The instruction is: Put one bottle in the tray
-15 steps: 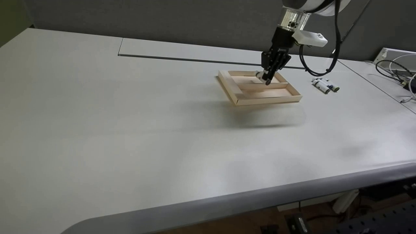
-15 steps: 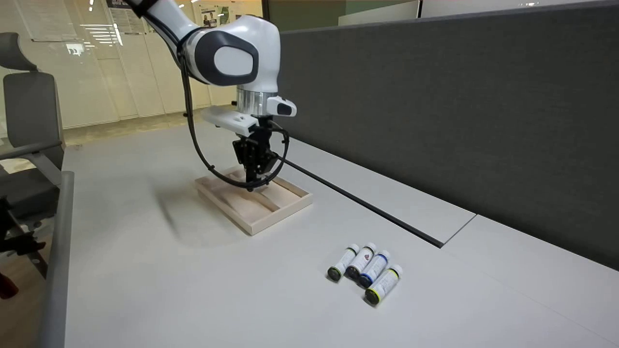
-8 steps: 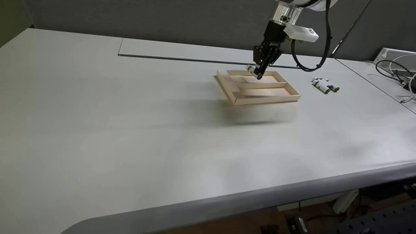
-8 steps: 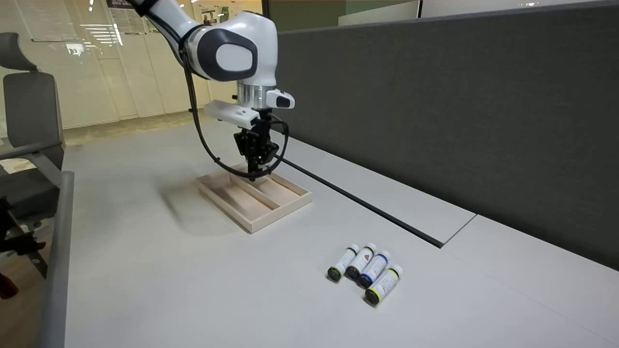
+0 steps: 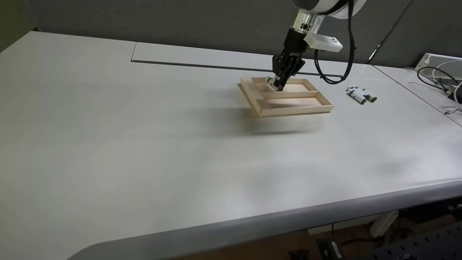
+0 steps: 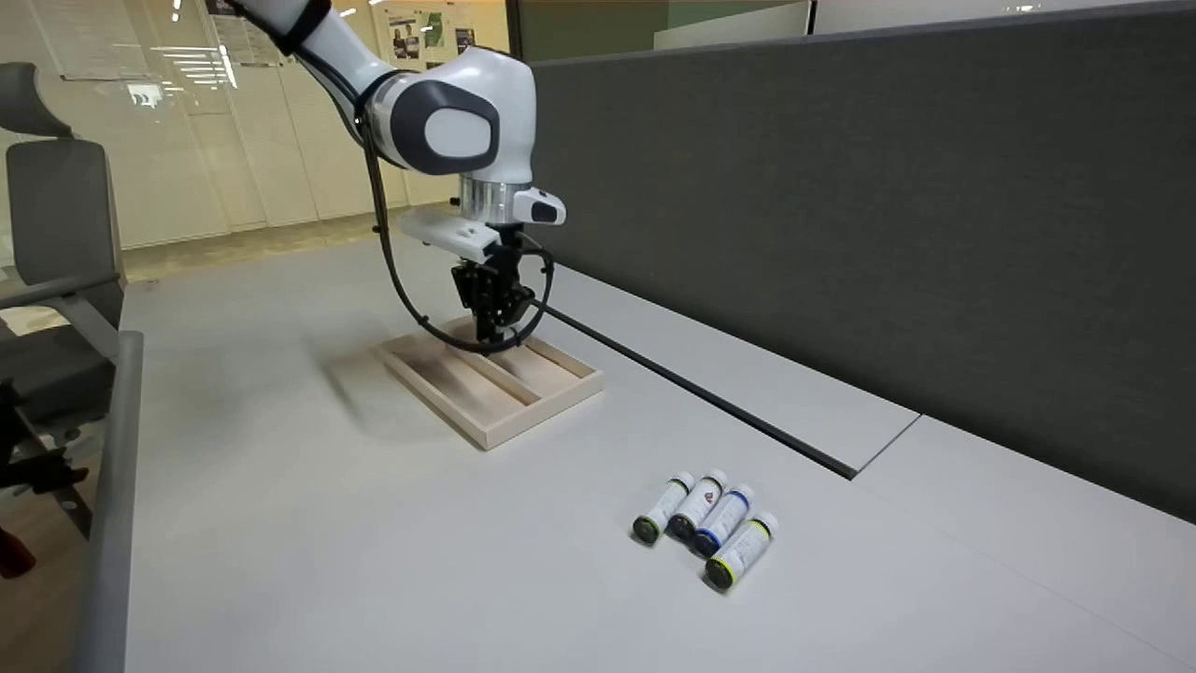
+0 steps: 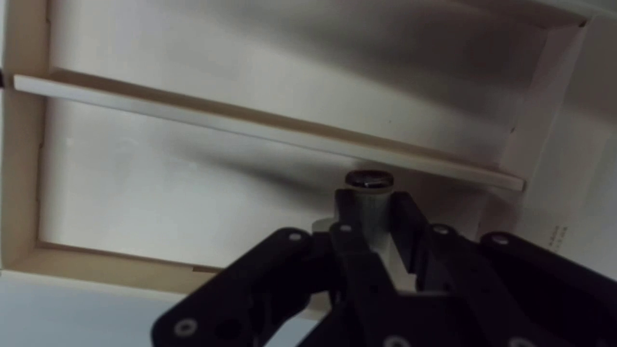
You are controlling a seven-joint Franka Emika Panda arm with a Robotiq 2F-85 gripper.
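The tray [image 5: 296, 111] of light tan wood lies on the table, and also shows in an exterior view [image 6: 551, 409]. In the wrist view its divider [image 7: 270, 132] splits it into compartments. My gripper [image 5: 278, 87] is at one end of the tray, and also shows in both exterior views [image 6: 491, 335]. In the wrist view the fingers [image 7: 370, 207] are shut on a pale bottle [image 7: 370, 180] with a dark end. This bottle [image 5: 269, 80] is tilted, over or in the far compartment. I cannot tell whether it touches the bottom. A pale rounded thing [image 7: 322, 224] is partly hidden behind a finger.
Several similar bottles [image 6: 724, 521] lie side by side on the table, apart from the tray; they also show in an exterior view [image 5: 356, 95]. A dark grey partition [image 6: 869, 234] stands behind the table. Cables [image 5: 438, 81] lie at the table's far right.
My gripper with the bottle has moved left along the tray in an exterior view, rising and then dropping slightly. The tray has shifted very slightly. The other bottles have not moved.
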